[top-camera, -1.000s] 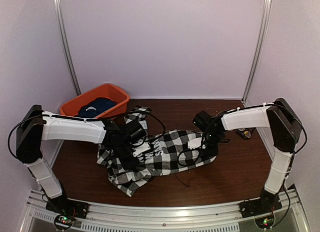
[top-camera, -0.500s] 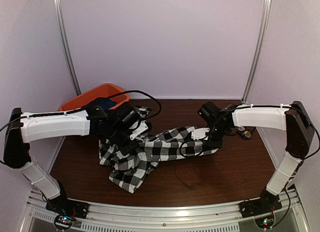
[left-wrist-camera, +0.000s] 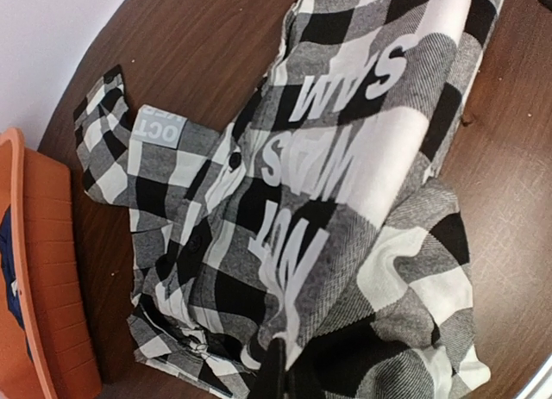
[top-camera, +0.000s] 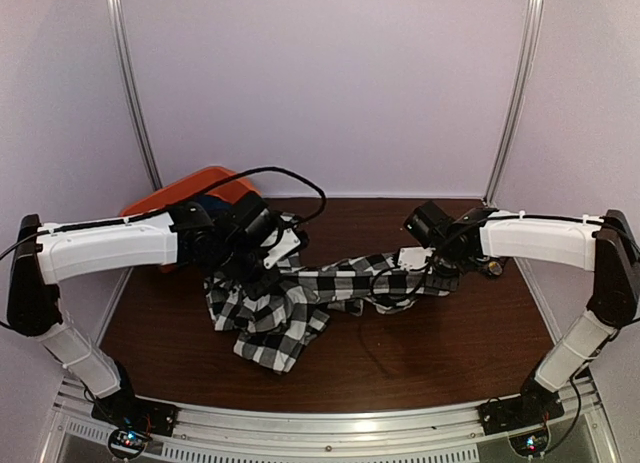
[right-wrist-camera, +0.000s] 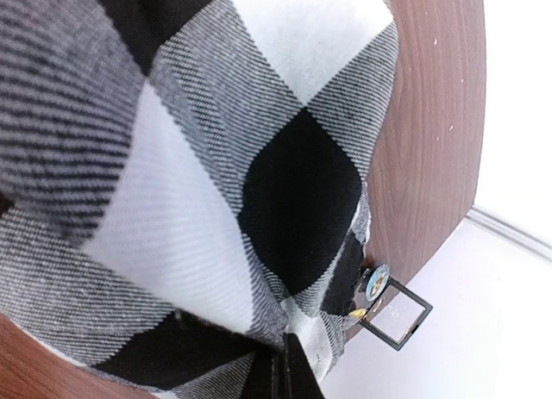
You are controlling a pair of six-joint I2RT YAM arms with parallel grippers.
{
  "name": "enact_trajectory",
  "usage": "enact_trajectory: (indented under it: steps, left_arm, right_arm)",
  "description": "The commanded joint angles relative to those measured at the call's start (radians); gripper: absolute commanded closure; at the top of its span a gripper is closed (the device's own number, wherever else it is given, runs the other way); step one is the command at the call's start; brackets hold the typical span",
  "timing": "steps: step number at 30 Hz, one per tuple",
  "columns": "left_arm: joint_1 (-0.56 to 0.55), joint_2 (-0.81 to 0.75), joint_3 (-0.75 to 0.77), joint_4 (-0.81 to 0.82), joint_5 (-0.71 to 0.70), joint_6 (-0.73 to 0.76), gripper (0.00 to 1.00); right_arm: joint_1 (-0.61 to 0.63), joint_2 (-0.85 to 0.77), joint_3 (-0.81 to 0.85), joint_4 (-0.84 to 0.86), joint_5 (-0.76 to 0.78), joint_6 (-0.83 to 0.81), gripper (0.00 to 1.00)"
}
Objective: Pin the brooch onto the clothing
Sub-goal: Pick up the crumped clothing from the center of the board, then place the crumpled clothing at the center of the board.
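Note:
The black-and-white checked shirt (top-camera: 300, 303) with white block lettering (left-wrist-camera: 345, 149) hangs stretched between both grippers above the brown table (top-camera: 460, 333). My left gripper (top-camera: 255, 273) is shut on the shirt's left part; its closed jaws pinch fabric (left-wrist-camera: 280, 369) at the bottom of the left wrist view. My right gripper (top-camera: 425, 268) is shut on the shirt's right edge (right-wrist-camera: 285, 364). A small round brooch (right-wrist-camera: 376, 282) lies by a black square frame (right-wrist-camera: 395, 314) at the table's right edge; it also shows in the top view (top-camera: 492, 267).
An orange bin (top-camera: 165, 198) holding a dark blue garment stands at the back left, partly behind my left arm; its rim shows in the left wrist view (left-wrist-camera: 43, 270). White walls close the back and sides.
Both grippers have lifted and moved back with the shirt, pulling it taut between them. The shirt's lower part still drags on the table.

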State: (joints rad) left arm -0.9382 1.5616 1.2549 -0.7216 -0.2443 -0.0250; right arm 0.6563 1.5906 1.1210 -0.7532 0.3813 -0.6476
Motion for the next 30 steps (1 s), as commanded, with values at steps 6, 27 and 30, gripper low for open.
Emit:
enact_trajectory:
  steps: [6, 27, 30]
  left_arm:
    - [-0.032, 0.028, -0.067, -0.012, 0.175, 0.014, 0.93]
    - [-0.037, 0.016, 0.056, 0.070, 0.060, 0.045, 0.13]
    - [-0.036, 0.047, 0.089, 0.066, 0.001, 0.013, 0.03]
  right_arm:
    - [-0.008, 0.029, -0.025, -0.090, 0.004, 0.093, 1.00]
    - [-0.129, -0.100, 0.195, 0.129, 0.033, 0.381, 0.25]
    - [-0.233, -0.070, 0.237, 0.077, -0.062, 0.496, 0.01]
